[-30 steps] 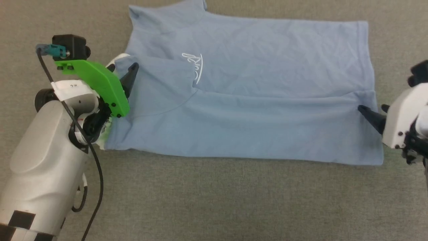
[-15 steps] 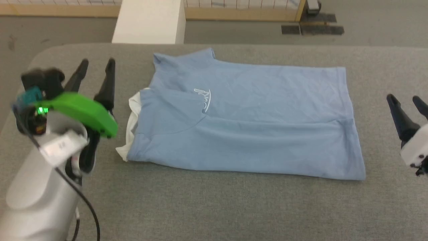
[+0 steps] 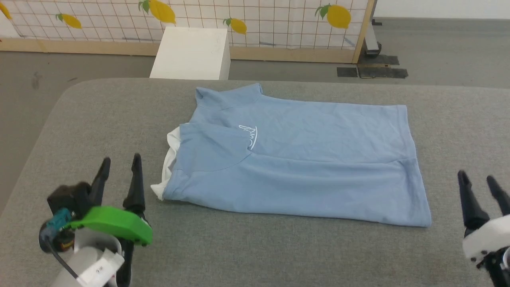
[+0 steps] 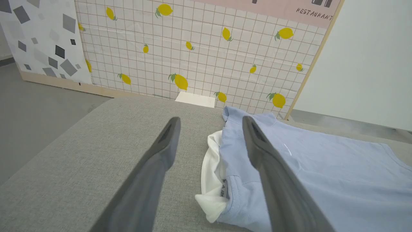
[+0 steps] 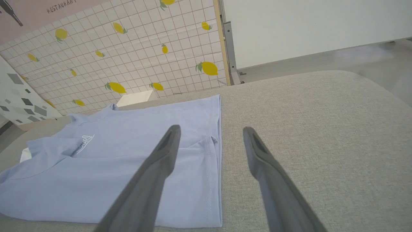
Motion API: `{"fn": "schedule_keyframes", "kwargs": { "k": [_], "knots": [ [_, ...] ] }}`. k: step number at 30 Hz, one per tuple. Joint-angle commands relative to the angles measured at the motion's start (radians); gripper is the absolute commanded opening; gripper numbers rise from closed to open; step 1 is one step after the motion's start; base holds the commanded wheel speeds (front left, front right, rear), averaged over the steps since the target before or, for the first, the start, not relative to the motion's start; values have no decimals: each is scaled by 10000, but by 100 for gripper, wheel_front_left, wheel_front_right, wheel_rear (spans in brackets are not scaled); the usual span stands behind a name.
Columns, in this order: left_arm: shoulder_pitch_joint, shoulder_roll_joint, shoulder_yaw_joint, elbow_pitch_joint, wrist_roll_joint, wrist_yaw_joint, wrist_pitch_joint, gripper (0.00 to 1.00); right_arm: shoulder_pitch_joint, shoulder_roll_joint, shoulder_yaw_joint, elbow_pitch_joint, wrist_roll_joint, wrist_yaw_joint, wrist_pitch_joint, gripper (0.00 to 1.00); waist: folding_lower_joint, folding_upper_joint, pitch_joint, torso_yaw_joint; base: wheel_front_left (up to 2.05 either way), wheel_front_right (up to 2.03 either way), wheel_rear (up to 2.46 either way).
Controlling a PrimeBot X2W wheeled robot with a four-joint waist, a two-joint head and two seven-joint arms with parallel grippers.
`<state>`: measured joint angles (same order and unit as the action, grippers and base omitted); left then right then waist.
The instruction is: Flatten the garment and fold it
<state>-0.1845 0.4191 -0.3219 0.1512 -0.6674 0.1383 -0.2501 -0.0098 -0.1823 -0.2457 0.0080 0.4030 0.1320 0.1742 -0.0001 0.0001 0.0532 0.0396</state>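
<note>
Head view: the garment (image 3: 295, 167) is seen lying flat in the middle of the grey worktop (image 3: 255, 255). Its near part is laid over as a second layer. A white script mark (image 3: 250, 136) is shown on top, and a white lining (image 3: 170, 149) is bunched at its left end. The left gripper (image 3: 121, 158) is held near that left end, over bare worktop, its fingers (image 3: 135, 183) spread wide and empty. The right gripper (image 3: 475, 176) is held beside the right hem, likewise spread wide and empty. Beyond the worktop a white box (image 3: 191, 54) is set on the floor before a lemon-patterned panel (image 3: 259, 20).
</note>
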Motion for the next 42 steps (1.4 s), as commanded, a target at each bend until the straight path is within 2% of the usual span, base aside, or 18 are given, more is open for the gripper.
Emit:
{"fn": "schedule_keyframes", "kwargs": {
  "k": [1,6,9,12,14,22,26,36,37,38,39,42],
  "knots": [
    [237,-83,54,-45,65,93,-86,100,189,86,46,72,4,-13,-86,100,1,-1,-10,-10,0,0,0],
    [653,-290,28,29,102,141,-69,100,461,206,124,258,144,-13,-189,100,1,-1,-24,-76,0,0,0],
    [520,-211,-170,183,116,138,421,100,464,216,120,322,168,-13,-150,100,1,-1,3,-96,0,0,0],
    [-44,9,-475,320,71,81,1624,100,396,199,121,313,178,-13,-126,100,1,-1,128,-89,0,0,0],
    [-881,236,-849,435,-39,68,3370,100,254,167,181,286,173,-13,-68,100,1,-1,334,-106,0,0,0],
    [-2730,527,-1897,1051,-474,224,8127,100,-58,159,338,247,206,-13,62,100,1,-1,954,-210,0,0,0],
    [-3264,654,-2254,1521,-360,334,9293,100,-242,135,403,197,211,-13,80,100,1,-1,1273,-358,0,0,0],
    [-2959,391,-2642,3092,-811,389,10580,100,-489,158,632,190,214,-13,132,100,1,-1,1662,-666,0,0,0],
    [-2883,325,-2633,3150,-922,365,10644,81,-497,158,644,185,214,-13,135,100,1,-1,1677,-672,0,0,0],
    [-2801,269,-2639,3197,-1025,325,10711,29,-507,155,661,177,212,-13,148,100,1,-1,1688,-675,0,0,0],
    [-2746,210,-2599,3204,-1133,295,10707,0,-512,136,687,168,198,-13,181,100,1,-1,1695,-672,0,0,0],
    [-2628,87,-2442,3142,-1391,209,10549,0,-538,27,760,99,81,-13,442,100,1,-1,1675,-640,0,0,0]
  ]
}}
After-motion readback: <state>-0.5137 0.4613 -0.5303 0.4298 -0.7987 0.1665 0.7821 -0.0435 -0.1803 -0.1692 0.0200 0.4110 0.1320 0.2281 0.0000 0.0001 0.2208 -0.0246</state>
